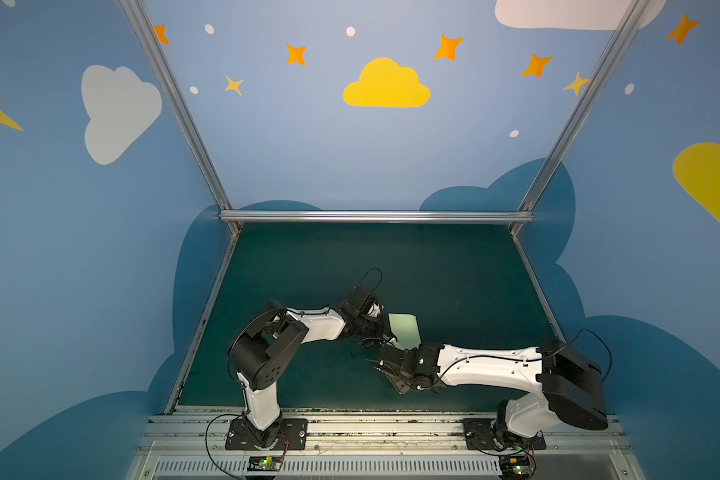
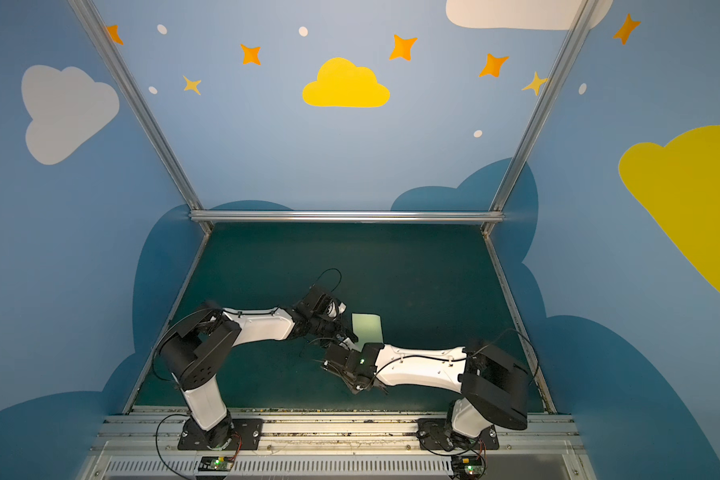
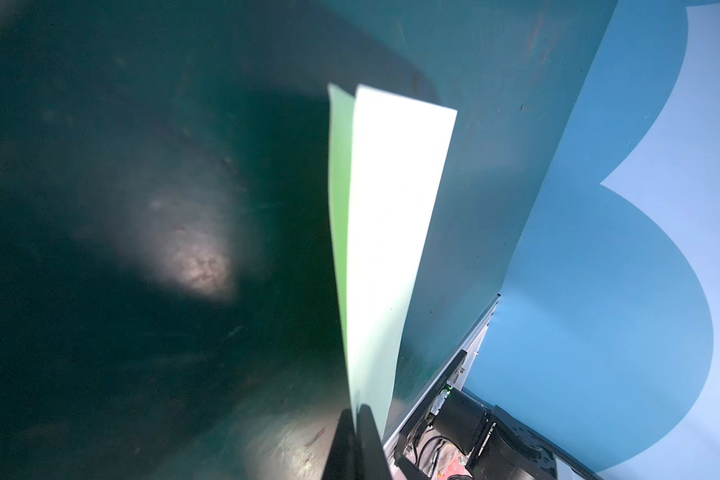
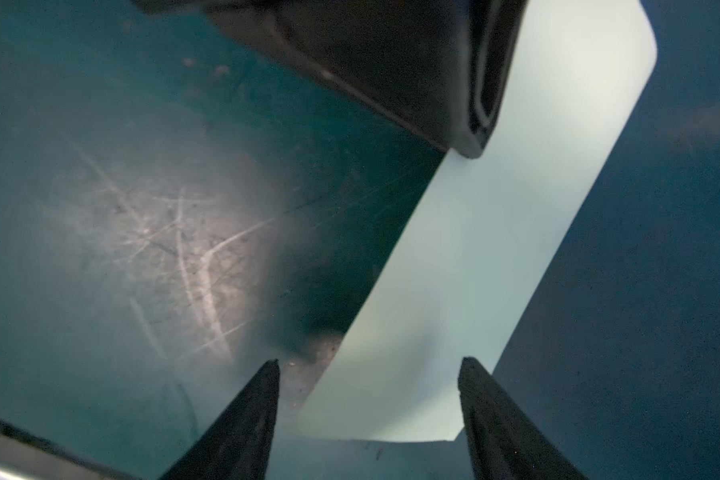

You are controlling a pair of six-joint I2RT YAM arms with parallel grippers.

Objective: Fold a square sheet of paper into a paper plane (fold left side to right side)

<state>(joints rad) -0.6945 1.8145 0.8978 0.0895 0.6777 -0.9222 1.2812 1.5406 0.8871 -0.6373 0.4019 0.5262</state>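
The pale green sheet of paper (image 1: 405,328) (image 2: 367,327) shows as a narrow folded rectangle over the middle of the dark green mat. My left gripper (image 1: 390,334) (image 3: 356,409) is shut on one long edge of it. In the left wrist view the paper (image 3: 391,232) stretches away from the jaws, its two layers slightly parted. My right gripper (image 1: 393,354) (image 4: 371,362) is open just above the mat. The paper's near end (image 4: 474,249) lies between its fingertips (image 4: 272,368), with gaps on both sides. The left gripper's fingers (image 4: 470,124) pinch the long edge.
Both forearms meet near the middle of the mat (image 1: 454,282), wrists close together. Aluminium rails (image 1: 375,216) and blue painted walls bound the mat at the back and sides. The arm bases stand on the front rail (image 1: 371,428).
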